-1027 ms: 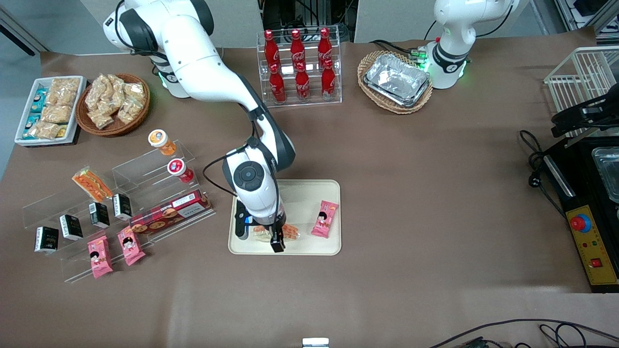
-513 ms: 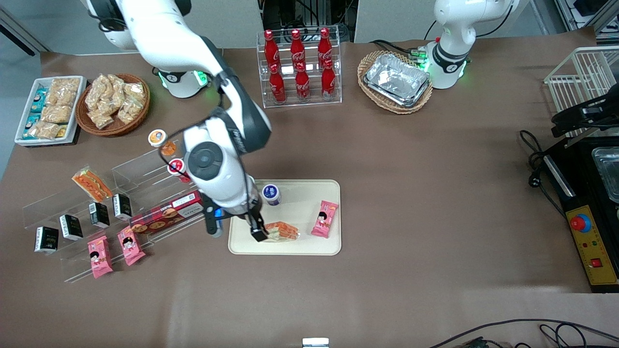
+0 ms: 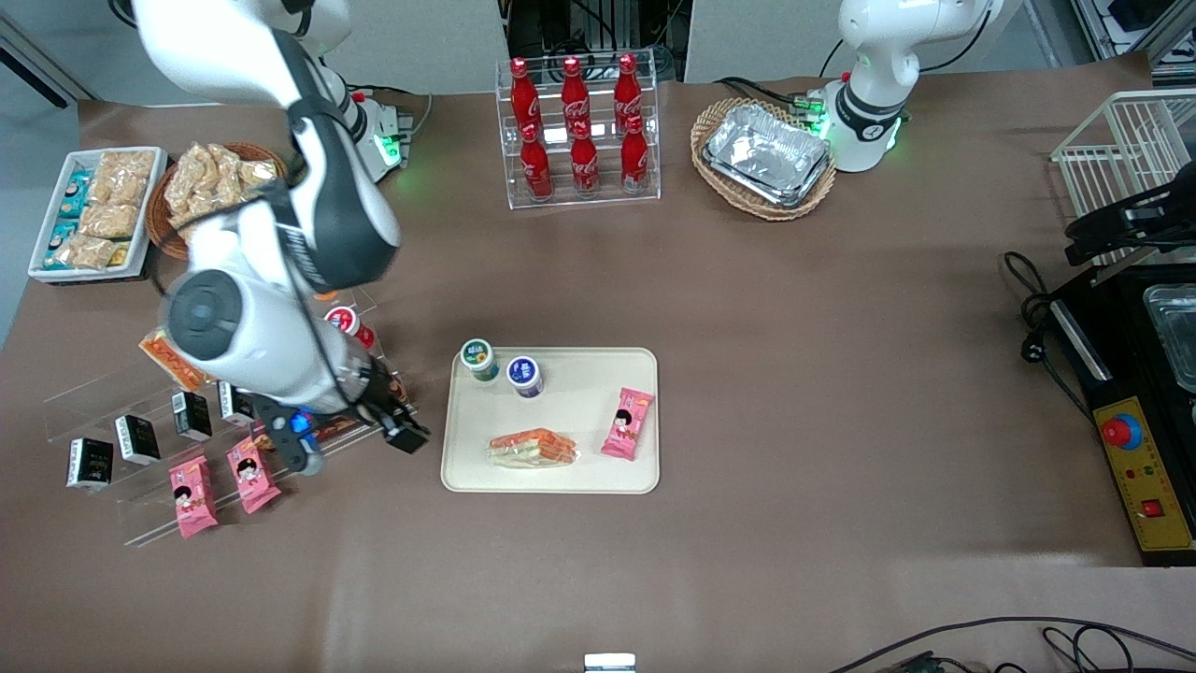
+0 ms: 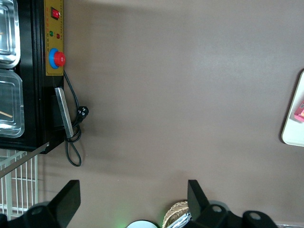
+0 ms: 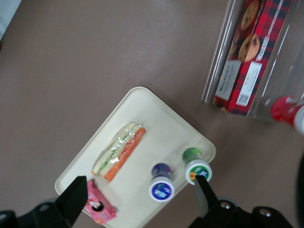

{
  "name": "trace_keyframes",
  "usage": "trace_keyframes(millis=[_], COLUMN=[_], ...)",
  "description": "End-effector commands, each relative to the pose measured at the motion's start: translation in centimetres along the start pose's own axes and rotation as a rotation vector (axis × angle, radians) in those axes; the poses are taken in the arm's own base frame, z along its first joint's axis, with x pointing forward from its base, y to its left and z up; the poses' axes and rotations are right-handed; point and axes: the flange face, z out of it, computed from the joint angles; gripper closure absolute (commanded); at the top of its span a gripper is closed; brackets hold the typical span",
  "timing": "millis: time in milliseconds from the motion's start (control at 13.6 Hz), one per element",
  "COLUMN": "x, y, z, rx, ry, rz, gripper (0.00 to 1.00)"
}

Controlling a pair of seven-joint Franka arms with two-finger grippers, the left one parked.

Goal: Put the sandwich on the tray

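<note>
Clear-wrapped sandwich flat on cream tray; end effector spread, empty, off-tray.

1. Your cream-beige tray sits on brown table paper.
2. The sandwich shows orange and pale green-white layers.
3. You have a pink snack packet bearing a dark-haired cartoon face.
4. One small bottle is blue-capped, another green-topped.
5. The biscuit box is red tartan.
6. The gripper is black with a blue spot.
</note>
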Motion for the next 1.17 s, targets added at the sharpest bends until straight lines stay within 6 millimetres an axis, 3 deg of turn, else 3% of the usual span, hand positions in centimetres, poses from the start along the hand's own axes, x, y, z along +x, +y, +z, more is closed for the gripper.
trace_keyframes(millis=[0,147,440,733,953,1100], x=[1.3,2.4,7.6,10.7,11.3,10.5], y=[2.4,3.8,9.9,14.6,18.1,19.9], z=[-3.2,-4.5,-9.0,-11.4,-12.8,-13.4], rx=[-0.007,-0.051,-0.044,-0.106,-0.116,-0.133], ry=[0.003,0.035,0.004,0.066,0.072,0.088], rz=[-0.129,-0.238,-0.509,-0.694,-0.767,-0.790], gripper=[0.00,0.00,0.00,0.00,0.00,0.00])
